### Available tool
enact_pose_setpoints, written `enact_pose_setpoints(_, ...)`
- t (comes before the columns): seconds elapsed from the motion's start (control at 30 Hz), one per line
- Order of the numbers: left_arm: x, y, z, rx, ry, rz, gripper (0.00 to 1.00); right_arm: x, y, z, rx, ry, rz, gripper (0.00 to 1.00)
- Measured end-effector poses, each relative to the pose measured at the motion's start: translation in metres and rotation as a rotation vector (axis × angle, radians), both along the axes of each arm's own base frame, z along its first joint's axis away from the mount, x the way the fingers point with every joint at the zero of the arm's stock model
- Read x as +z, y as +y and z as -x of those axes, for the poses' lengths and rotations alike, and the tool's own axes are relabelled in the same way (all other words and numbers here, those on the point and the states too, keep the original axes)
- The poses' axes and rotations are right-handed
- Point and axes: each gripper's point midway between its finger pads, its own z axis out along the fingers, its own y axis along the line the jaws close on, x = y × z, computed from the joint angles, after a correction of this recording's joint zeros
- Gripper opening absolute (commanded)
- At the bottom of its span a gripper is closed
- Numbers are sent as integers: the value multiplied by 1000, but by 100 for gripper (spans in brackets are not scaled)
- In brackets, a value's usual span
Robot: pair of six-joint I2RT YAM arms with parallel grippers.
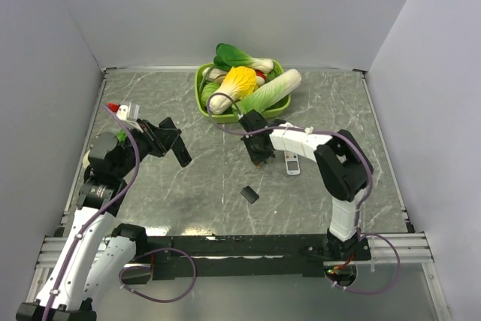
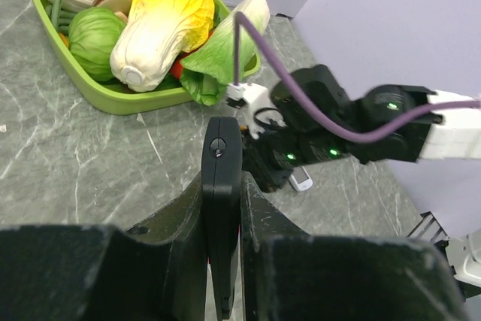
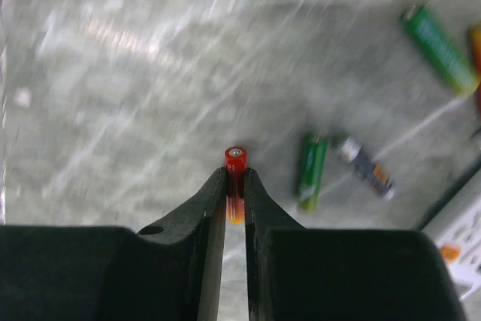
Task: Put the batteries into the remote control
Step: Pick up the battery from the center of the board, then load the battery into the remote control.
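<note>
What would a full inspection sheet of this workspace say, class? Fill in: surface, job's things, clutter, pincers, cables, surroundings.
Surface: grey marbled table; no spills seen.
Job's things: black remote control held edge-on above the table; red battery gripped; at least three loose batteries lying on the table.
Clutter: green basket of vegetables; white remote; small black cover piece.
Pincers: left pincer shut on the black remote control; right pincer shut on the red battery.
Cables: purple cables run along both arms and loop at the front rail.
Surroundings: plain grey walls on three sides; nothing else seen.
</note>
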Motion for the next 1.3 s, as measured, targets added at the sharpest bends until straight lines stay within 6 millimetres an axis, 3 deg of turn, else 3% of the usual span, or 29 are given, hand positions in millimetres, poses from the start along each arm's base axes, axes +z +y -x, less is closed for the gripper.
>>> enact_pose_setpoints(0.2,-7,-1,-5,2,35,4,8,34,10,21,54,-91,-79,4)
enact_pose_setpoints(0.57,-11,-15,0,-65,21,118,2,153,40,54,180,-445,-418,3)
enact_pose_setpoints(0.8,2,-20,5,-103,-26,158,2,228,74,85,330,-653,-644,3)
enact_pose_setpoints(1.13,3,-24,10,-125,-17,268,1,278,111,121,491,-826,-814,3)
enact_pose_setpoints(1.3,3,-26,15,-140,-21,328,1,289,124,131,526,-869,-852,3)
